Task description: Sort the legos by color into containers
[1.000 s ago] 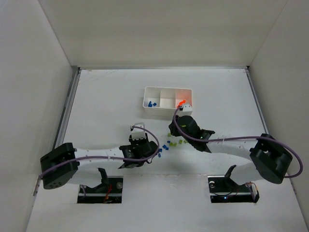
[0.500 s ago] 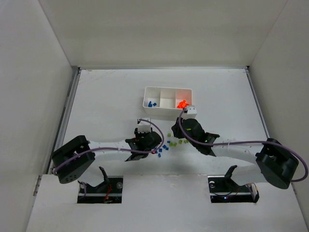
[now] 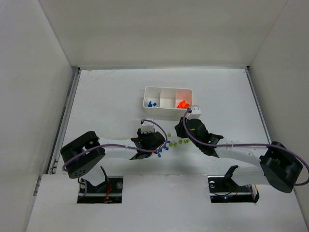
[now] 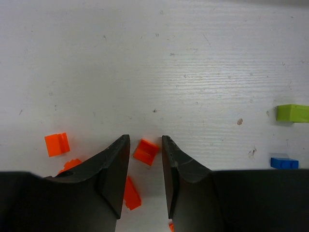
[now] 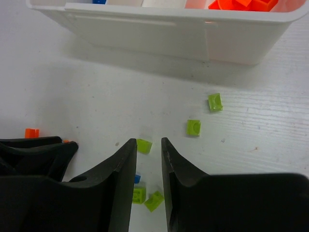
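White table (image 4: 145,58) lies under both arms; the left gripper (image 4: 146,138) has its jaws narrowly apart around an orange brick (image 4: 146,151) lying flat, seemingly not yet pinched; the right gripper (image 5: 148,141) is likewise parted and empty, a green brick (image 5: 144,145) at its tips. Such bricks look feather-light, rigid and slick (apt to squirt out), so pinch across flat opposite sides; others lie loose near the tray (image 5: 145,29). A second ago the right gripper was over the table in front of the tray; it has since backed off, and the left arm has swung nearer.
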### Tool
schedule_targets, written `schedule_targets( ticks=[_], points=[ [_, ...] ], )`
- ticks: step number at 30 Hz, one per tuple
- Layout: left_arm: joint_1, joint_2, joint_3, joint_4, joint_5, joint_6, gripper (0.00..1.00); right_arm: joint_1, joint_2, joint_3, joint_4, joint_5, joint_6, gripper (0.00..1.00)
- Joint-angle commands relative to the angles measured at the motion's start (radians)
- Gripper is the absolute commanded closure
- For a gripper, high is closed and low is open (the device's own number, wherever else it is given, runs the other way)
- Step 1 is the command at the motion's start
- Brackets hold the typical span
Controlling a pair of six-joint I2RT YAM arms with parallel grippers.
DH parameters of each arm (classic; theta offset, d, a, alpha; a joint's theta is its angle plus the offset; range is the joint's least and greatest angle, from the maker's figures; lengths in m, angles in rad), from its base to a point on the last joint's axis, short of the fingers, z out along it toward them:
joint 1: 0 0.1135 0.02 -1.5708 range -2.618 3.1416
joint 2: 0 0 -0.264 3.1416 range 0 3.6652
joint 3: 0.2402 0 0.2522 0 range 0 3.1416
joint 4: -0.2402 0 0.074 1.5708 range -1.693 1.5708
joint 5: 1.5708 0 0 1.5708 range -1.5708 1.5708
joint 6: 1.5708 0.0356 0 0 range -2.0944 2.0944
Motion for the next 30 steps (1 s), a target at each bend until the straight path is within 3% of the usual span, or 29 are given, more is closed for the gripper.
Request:
schedule_targets(
  ticks=[1,9,12,21,25,30],
  points=[
    [-0.007,0.033,0.028,-0.031,-0.016,-0.026,0.71,-0.013,-0.033,-0.003,0.040,0.008,0.006,0.67],
    [-0.028,0.035,0.041,-0.018,-0.007,-0.008,0.89,-0.037,-0.100,-0.032,0.011,0.034,0.017,0.62],
    [-0.025,-0.029,0.062,-0.030,-0.010,0.024,0.90,-0.069,-0.134,-0.051,-0.003,0.072,0.052,0.57],
    [0.028,-0.148,0.192,0.005,0.021,0.131,0.90,-0.189,-0.240,-0.120,-0.008,0.072,0.110,0.57],
    [0.079,-0.082,0.325,0.120,0.085,0.213,0.89,-0.200,-0.266,-0.138,-0.011,0.081,0.117,0.57],
    [0.125,0.122,0.545,0.221,0.154,0.323,0.89,-0.203,-0.296,-0.155,-0.014,0.083,0.126,0.58]
  ],
)
